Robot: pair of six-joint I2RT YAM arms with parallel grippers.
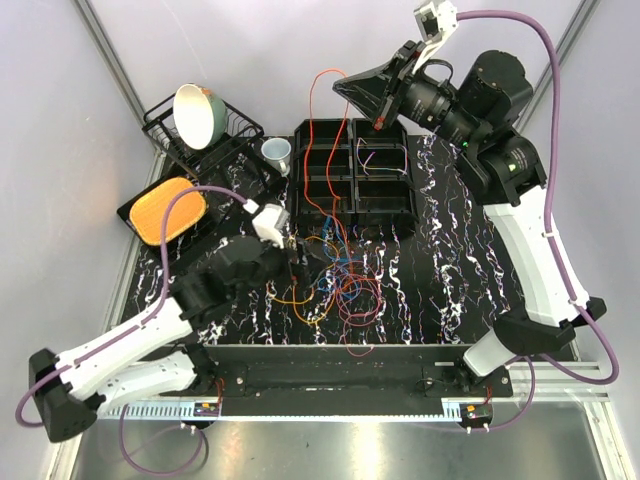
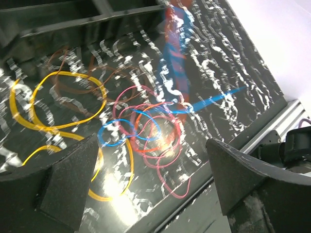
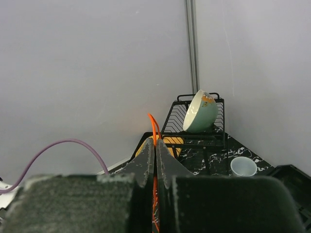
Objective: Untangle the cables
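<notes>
Raised far-right, the right end effector [image 3: 155,145] pinched one orange cable [image 3: 153,127] running down-left to the tangled cables [image 1: 335,278] on the surface [image 1: 450,260], beside the nearer, spread-open left end effector [image 1: 293,258].

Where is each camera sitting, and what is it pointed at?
Top external: above and behind, looking down on the table, the cables, and the left arm and right arm.
Left wrist: low over the cables, framed by the open left gripper.
Right wrist: raised, facing the bowl in the far corner; the right gripper, shut, pinches an orange cable.
Shared: top and right wrist both show the bowl.
</notes>
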